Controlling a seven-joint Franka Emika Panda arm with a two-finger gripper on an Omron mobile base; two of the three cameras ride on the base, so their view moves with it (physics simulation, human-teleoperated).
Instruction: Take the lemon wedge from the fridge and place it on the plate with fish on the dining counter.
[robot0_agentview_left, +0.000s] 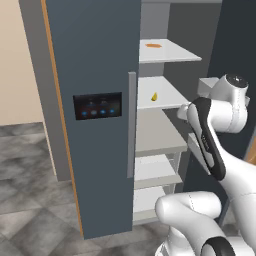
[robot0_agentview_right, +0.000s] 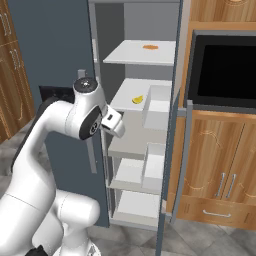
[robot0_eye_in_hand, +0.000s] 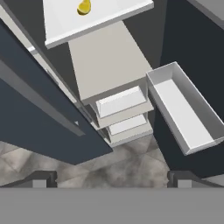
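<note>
The fridge (robot0_agentview_left: 95, 60) stands with its left door closed and its right door swung open, white shelves showing inside. The lemon wedge (robot0_agentview_left: 154, 96) is a tiny yellow piece on the second shelf from the top (robot0_agentview_right: 137, 100); in the hand view the lemon wedge (robot0_eye_in_hand: 84, 7) lies at the top edge. My gripper (robot0_eye_in_hand: 113, 178) is open and holds nothing. It hangs in front of the open compartment, a little higher than the wedge's shelf and well short of it. The dining counter and the plate with fish are out of view.
A flat orange item (robot0_agentview_left: 153, 45) lies on the top shelf. White door bins (robot0_eye_in_hand: 188, 109) hang on the open right door. A wooden cabinet (robot0_agentview_right: 220, 170) with a black oven (robot0_agentview_right: 225, 65) stands right of the fridge. The grey handle (robot0_agentview_left: 131, 125) runs down the closed door.
</note>
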